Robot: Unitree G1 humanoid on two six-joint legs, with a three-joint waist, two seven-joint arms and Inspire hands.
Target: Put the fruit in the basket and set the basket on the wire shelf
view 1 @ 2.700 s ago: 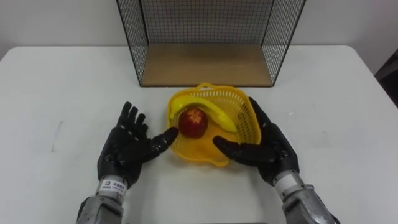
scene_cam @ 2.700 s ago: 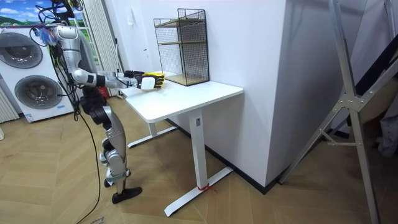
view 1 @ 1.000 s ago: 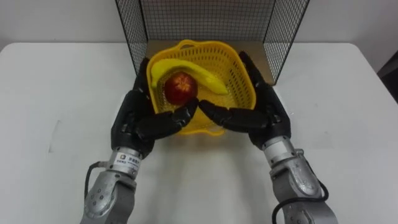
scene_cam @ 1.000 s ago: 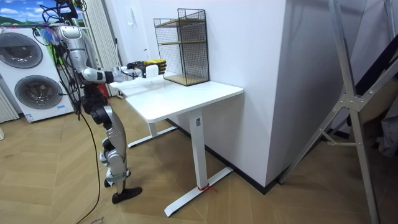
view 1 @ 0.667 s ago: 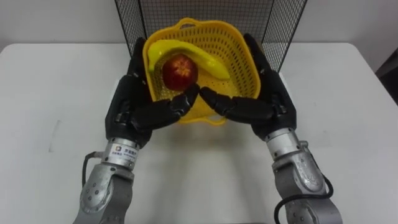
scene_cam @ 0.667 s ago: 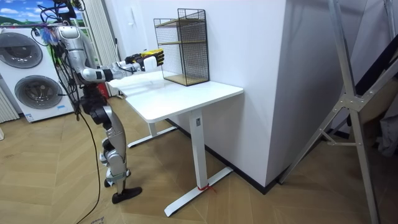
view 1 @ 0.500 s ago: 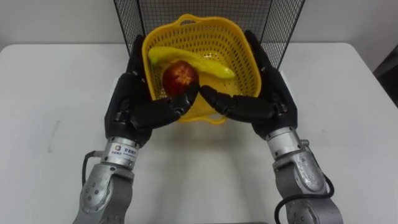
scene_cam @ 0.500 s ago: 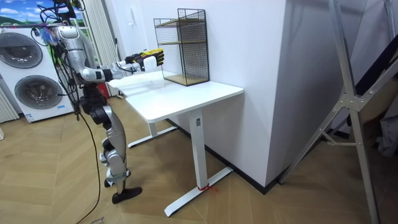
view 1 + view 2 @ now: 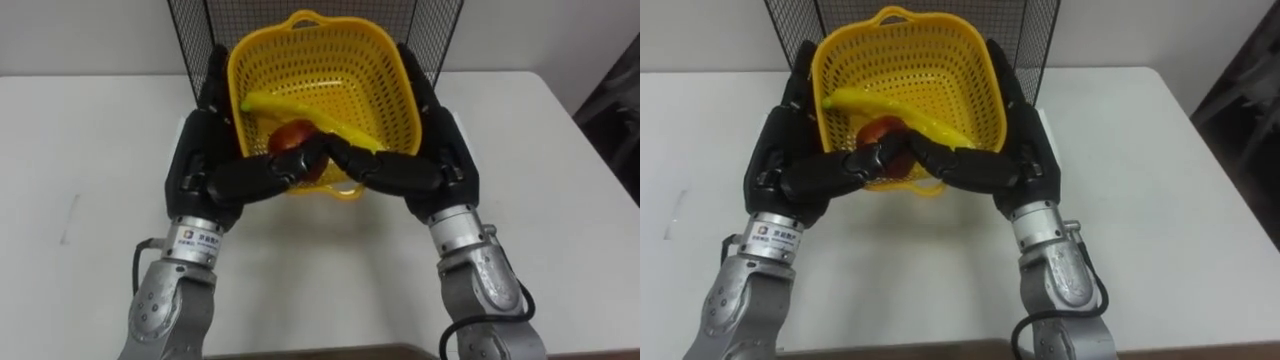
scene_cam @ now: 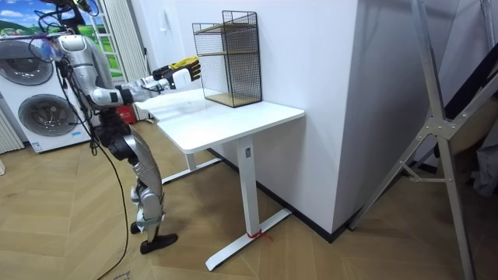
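basket (image 9: 932, 62) tilted | banana (image 9: 855, 100), apple (image 9: 881, 129) inside | left hand (image 9: 790, 165), right hand (image 9: 1025, 160) press its sides

The basket (image 9: 320, 70) hangs between the left hand (image 9: 205, 165) and the right hand (image 9: 435, 165), over the table (image 9: 90, 150), before the wire shelf (image 9: 195, 30) — banana (image 9: 275, 105) and apple (image 9: 292, 135) inside, apple nearer.

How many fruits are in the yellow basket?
2: a long yellow banana across the yellow plastic mesh basket, a round red apple beside it near the front rim, partly covered. No more seem hidden.
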